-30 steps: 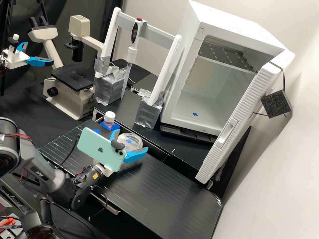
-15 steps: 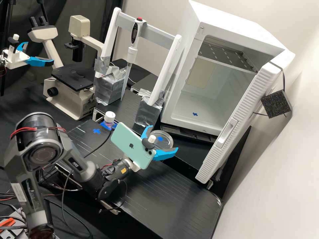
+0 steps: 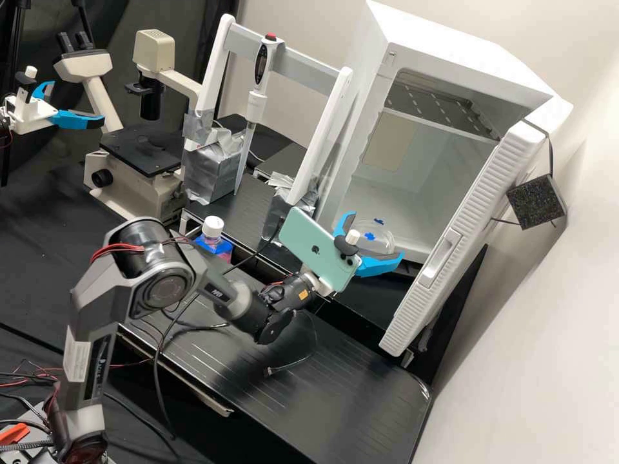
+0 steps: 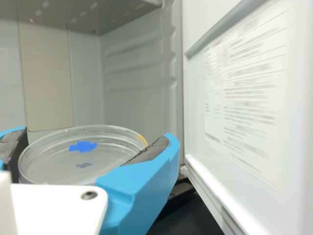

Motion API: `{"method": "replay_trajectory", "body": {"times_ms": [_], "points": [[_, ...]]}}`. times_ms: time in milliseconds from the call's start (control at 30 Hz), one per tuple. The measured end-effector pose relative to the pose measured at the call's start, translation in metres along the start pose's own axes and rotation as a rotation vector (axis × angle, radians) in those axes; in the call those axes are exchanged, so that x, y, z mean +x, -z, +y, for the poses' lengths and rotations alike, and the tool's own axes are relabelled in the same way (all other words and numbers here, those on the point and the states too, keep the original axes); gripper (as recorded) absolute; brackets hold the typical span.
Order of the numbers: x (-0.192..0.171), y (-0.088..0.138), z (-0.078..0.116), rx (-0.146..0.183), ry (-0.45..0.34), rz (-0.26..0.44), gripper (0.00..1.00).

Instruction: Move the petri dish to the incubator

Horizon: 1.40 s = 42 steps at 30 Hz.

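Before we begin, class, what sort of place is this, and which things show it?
Probably a biology laboratory: the microscope, the upright pipette and the clear petri dish suggest it.

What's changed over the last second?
The gripper carried the petri dish from over the bench, near the bottle, across to the open incubator's mouth. Nothing newly gripped or let go: the dish stayed between the fingers throughout. Bottle, pipette and incubator door stayed put.

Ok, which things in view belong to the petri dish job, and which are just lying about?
Part of the job:
Petri dish, held between the blue fingers
Incubator, door open

Just lying about:
Microscope
Pipette and its white stand
Capped bottle
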Motion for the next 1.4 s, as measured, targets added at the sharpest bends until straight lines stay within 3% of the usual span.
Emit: {"method": "replay_trajectory", "body": {"times_ms": [333,600,800,967,1300,1333,1400], "points": [[0.073,-0.018,-0.01,-0.039,0.049,-0.021,0.0],[0.113,-0.028,-0.02,-0.005,0.101,0.014,0.0],[0.134,-0.029,-0.037,-0.01,0.206,0.09,0.0],[0.144,-0.033,-0.05,-0.024,0.266,0.113,0.0],[0.162,-0.037,-0.055,-0.039,0.264,0.123,0.0],[0.163,-0.037,-0.055,-0.046,0.265,0.125,1.0],[0.163,-0.038,-0.056,-0.049,0.268,0.124,1.0]]}}
